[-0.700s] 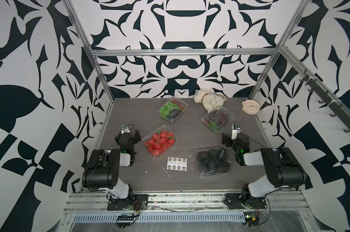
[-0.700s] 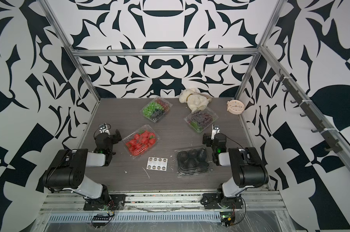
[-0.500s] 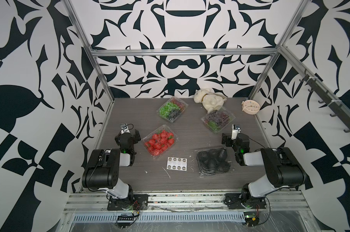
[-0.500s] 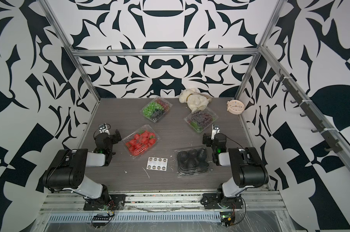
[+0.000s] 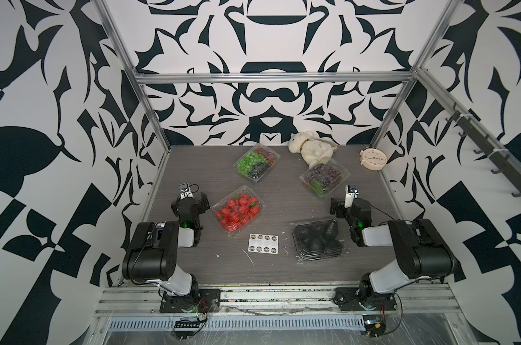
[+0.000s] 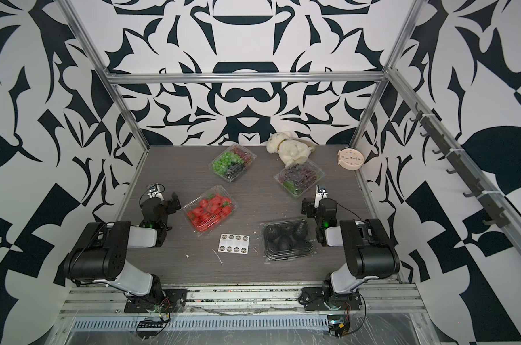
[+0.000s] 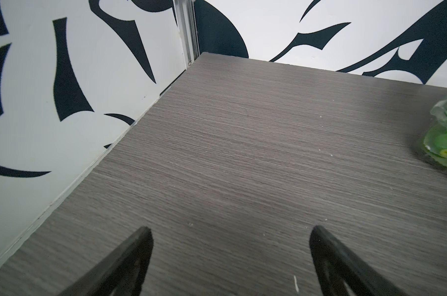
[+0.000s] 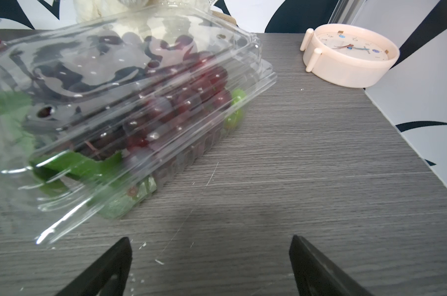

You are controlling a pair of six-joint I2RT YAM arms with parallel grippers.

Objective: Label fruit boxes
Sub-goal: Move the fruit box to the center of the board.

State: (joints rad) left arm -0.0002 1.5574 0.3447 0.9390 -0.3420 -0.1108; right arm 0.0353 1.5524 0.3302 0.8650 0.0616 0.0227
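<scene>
Wide-spread left claw (image 7: 230, 227) and right claw (image 8: 210, 237); sticker sheet (image 5: 263, 244) print illegible.

a lab robot cell: aluminium frame (image 5: 271, 78), patterned walls (image 5: 44, 89), left arm (image 5: 151, 254) and right arm (image 5: 417, 254) bolted to a rail (image 5: 271, 298)

Grey wood-grain tabletop (image 5: 283, 191). Set on it: strawberry punnet (image 5: 237, 208) left of centre, avocado punnet (image 5: 318, 240) front right, sticker sheet (image 5: 263, 243) between them — green-grape punnet (image 5: 255, 162) and purple-grape punnet (image 5: 324, 176) farther back, plush toy (image 5: 311, 149) just behind the latter, alarm clock (image 5: 372, 159) in back-right corner.
</scene>
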